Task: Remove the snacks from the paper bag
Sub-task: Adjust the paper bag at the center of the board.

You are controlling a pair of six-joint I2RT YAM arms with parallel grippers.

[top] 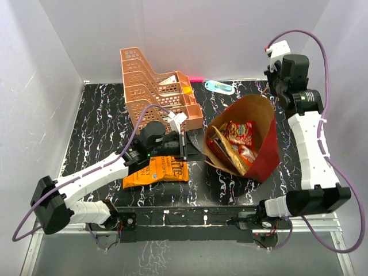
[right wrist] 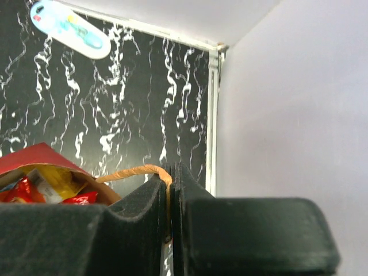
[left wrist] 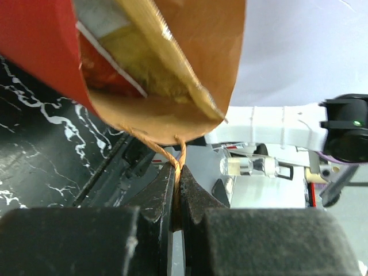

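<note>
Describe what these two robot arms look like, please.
Both are white shells linked by chunky black joints. The left arm and right arm each trail a looping purple cable. The left hand and right hand each have two blunt black fingers.

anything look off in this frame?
Red paper carrier bag sits tilted, mouth stretched open: left gripper and right gripper each pinch one thin twine handle. Shiny snack packets are inside; one orange chip packet lies flat under the left arm.
</note>
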